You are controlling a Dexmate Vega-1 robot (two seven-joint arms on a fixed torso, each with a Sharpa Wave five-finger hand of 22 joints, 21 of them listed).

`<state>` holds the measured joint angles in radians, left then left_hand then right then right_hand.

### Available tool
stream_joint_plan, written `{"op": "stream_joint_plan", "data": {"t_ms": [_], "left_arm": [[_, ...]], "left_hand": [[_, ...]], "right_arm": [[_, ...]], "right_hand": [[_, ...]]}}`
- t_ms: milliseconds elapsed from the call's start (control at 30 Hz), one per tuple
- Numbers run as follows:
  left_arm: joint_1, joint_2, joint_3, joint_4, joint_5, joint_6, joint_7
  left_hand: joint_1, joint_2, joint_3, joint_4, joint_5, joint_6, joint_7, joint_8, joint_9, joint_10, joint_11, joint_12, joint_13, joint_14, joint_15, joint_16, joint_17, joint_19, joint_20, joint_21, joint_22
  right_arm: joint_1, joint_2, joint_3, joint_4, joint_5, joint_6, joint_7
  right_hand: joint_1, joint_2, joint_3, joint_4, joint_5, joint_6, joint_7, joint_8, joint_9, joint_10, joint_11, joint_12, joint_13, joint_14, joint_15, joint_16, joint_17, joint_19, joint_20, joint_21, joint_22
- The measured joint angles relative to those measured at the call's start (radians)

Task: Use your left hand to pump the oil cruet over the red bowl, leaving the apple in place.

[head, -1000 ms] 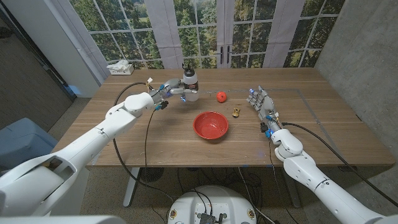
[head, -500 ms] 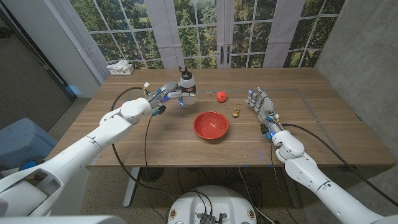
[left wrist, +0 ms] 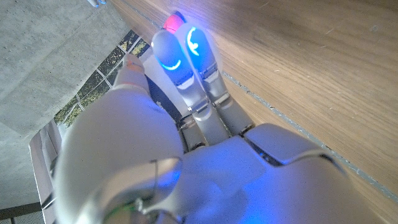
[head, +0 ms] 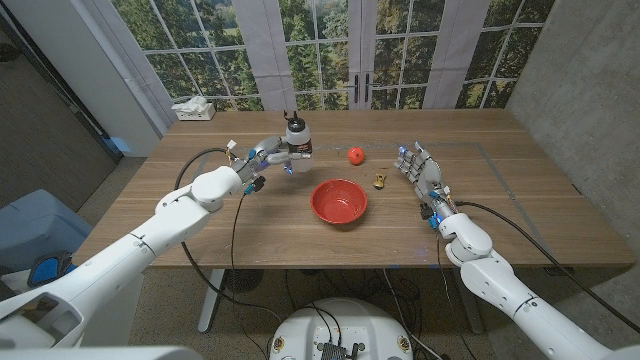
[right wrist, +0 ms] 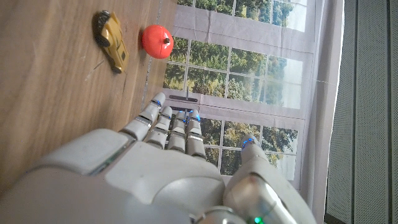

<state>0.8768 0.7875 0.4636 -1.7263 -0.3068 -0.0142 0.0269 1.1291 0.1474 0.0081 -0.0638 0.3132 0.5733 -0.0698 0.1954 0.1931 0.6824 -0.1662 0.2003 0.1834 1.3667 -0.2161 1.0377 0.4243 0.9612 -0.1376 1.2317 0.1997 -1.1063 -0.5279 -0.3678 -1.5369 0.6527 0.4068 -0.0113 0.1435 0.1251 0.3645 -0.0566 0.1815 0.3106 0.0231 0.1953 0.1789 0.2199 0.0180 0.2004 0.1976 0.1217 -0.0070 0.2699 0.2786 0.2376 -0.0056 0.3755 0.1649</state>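
Observation:
My left hand [head: 266, 156] grips the oil cruet [head: 297, 139], a pale bottle with a black pump top, at the back middle of the table. The cruet hangs slightly above the wood, behind and to the left of the red bowl [head: 339, 201]. The red apple [head: 355, 155] sits behind the bowl, to the right of the cruet. In the left wrist view my left hand [left wrist: 249, 168] shows its blue-lit fingers [left wrist: 186, 56] over the wood. My right hand [head: 420, 170] is held above the table right of the bowl, fingers apart and holding nothing. The right wrist view shows that hand [right wrist: 155, 180] and the apple [right wrist: 157, 41].
A small gold toy car [head: 380, 181] lies between the bowl and my right hand, and shows as the car [right wrist: 111, 40] near the apple. A tissue box [head: 195, 108] sits at the back left corner. The windows stand behind the table's far edge.
My left hand has drawn the cruet a little to the left. The right hand, bowl and apple have stayed put.

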Motion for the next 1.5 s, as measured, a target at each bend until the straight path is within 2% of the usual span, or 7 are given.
{"op": "stream_joint_plan", "data": {"t_ms": [567, 767, 1233, 1500], "left_arm": [[0.094, -0.001, -0.040, -0.092, 0.018, 0.053, 0.134], [0.120, -0.013, -0.049, -0.122, 0.042, 0.091, 0.209], [0.136, -0.030, -0.046, -0.179, 0.109, 0.190, 0.313], [0.123, -0.029, -0.027, -0.209, 0.164, 0.253, 0.344]], "left_hand": [[0.006, 0.006, 0.016, -0.008, -0.008, 0.000, 0.000, 0.000, 0.000, 0.000, 0.000, -0.004, 0.001, 0.004, -0.004, -0.003, 0.005, 0.000, 0.000, 0.004, 0.000], [0.006, 0.006, 0.020, -0.012, -0.008, 0.000, 0.000, 0.000, 0.000, 0.004, 0.004, -0.004, 0.001, 0.004, -0.004, -0.003, 0.002, 0.000, 0.000, 0.004, 0.000], [0.004, 0.007, 0.030, -0.013, -0.025, 0.000, -0.007, 0.000, 0.000, 0.009, 0.009, -0.003, 0.000, 0.011, -0.004, -0.003, 0.005, 0.000, 0.000, 0.004, -0.005], [-0.004, 0.015, 0.049, -0.009, -0.027, 0.000, -0.007, 0.000, 0.000, 0.009, 0.009, -0.003, 0.000, 0.011, -0.004, -0.003, 0.005, 0.000, 0.000, 0.004, 0.003]], "right_arm": [[-0.023, -0.011, 0.004, -0.023, -0.003, 0.012, 0.002], [-0.024, -0.013, 0.004, -0.024, -0.003, 0.013, 0.006], [-0.011, -0.007, 0.004, -0.009, -0.004, 0.022, 0.016], [-0.006, 0.002, 0.003, 0.005, -0.002, 0.033, 0.020]], "right_hand": [[0.000, 0.000, 0.000, 0.000, 0.000, 0.000, 0.000, 0.000, 0.000, 0.000, 0.000, 0.000, 0.000, 0.000, 0.000, -0.004, 0.000, 0.007, 0.007, -0.010, 0.000], [0.000, 0.000, -0.001, -0.001, 0.000, 0.000, 0.000, 0.000, 0.000, 0.000, 0.000, 0.000, 0.000, 0.000, 0.000, -0.004, 0.000, 0.007, 0.007, -0.010, 0.000], [0.000, 0.000, -0.002, -0.007, 0.000, 0.000, 0.000, 0.000, 0.000, 0.000, 0.000, 0.000, 0.000, 0.000, 0.000, -0.004, 0.000, 0.007, 0.007, -0.017, 0.000], [0.000, 0.000, -0.001, -0.007, 0.000, 0.000, 0.000, 0.000, 0.000, 0.003, 0.003, 0.000, 0.000, 0.000, 0.000, -0.004, -0.005, 0.007, 0.007, -0.021, 0.000]]}}
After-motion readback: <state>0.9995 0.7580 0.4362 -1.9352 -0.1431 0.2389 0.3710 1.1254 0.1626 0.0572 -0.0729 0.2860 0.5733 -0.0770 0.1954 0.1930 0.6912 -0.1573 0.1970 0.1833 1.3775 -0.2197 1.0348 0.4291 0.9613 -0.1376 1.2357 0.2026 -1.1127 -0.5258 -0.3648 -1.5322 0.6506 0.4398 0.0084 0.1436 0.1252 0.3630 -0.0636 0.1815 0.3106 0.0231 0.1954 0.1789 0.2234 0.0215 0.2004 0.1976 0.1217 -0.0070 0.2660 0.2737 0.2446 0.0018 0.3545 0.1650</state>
